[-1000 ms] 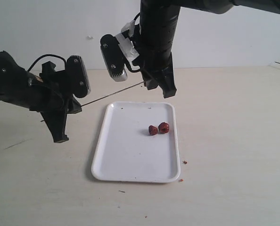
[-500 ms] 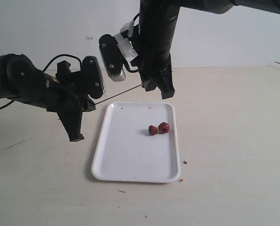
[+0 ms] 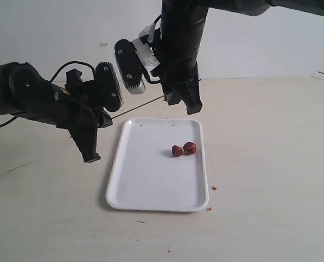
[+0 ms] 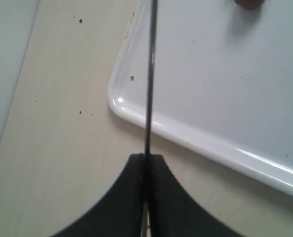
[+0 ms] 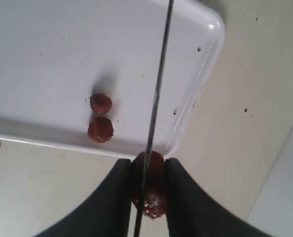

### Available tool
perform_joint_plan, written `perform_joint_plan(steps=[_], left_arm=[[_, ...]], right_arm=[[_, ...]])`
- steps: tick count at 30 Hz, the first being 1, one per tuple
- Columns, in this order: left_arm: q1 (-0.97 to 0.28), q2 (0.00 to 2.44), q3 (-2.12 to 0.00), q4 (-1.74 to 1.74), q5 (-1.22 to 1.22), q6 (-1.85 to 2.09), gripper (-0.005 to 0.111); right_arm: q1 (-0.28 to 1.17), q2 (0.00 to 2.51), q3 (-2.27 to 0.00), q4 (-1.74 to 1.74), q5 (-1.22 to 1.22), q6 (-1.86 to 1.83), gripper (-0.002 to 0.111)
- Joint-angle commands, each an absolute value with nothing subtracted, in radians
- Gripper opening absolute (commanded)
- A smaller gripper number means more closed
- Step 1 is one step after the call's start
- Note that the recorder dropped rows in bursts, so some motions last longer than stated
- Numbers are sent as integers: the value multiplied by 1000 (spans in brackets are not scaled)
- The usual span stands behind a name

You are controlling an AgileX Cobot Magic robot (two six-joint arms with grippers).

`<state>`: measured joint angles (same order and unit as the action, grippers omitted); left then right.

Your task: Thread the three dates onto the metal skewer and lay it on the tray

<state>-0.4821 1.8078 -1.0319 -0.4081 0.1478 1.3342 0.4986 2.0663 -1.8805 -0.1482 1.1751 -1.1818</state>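
My left gripper [image 3: 91,150] [image 4: 146,159] is shut on the thin metal skewer [image 3: 137,108] [image 4: 150,74], which slants up to the right towards my right gripper [image 3: 188,106] [image 5: 149,170]. That gripper hangs above the tray's far edge, shut on one date [image 5: 151,190]. In the right wrist view the skewer [image 5: 157,94] runs across this date; whether it pierces the fruit I cannot tell. Two more dates [image 3: 177,150] [image 3: 190,148] [image 5: 101,103] [image 5: 100,129] lie side by side on the white tray [image 3: 151,185] [image 4: 210,143] [image 5: 38,59].
Small brown crumbs [image 3: 213,188] dot the pale tabletop to the right of the tray and in front of it. A white wall [image 3: 271,49] closes off the back. Both black arms hang over the table behind and to the left of the tray.
My left arm has moved right, towards the tray's left edge, carrying the skewer with it. The right gripper and the two dates on the tray have stayed put.
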Motion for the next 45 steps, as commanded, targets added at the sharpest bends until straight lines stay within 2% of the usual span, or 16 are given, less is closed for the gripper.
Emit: perform_joint_plan(steps=[1,20,29,36,45], left_arm=[[-487,1808,-1038,-433,134,1322,0],[-485,1755,-1038,-377,267,1297,0],[-399,1755,-1038,-372,318,1264,0],[-396,1762,-1038,-372,352,1278,0],[-396,1826,-1038,-324,295,1280,0]], right_arm=[[500,2055,-1880,-161,1177,-1180,23],[500,2055,-1880,-241,1177,-1133,23],[500,2052,-1880,-287,1177,-1099,23],[500,2048,-1880,-285,1177,-1099,23],[500,2048,-1880,-268,1177,-1097,23]])
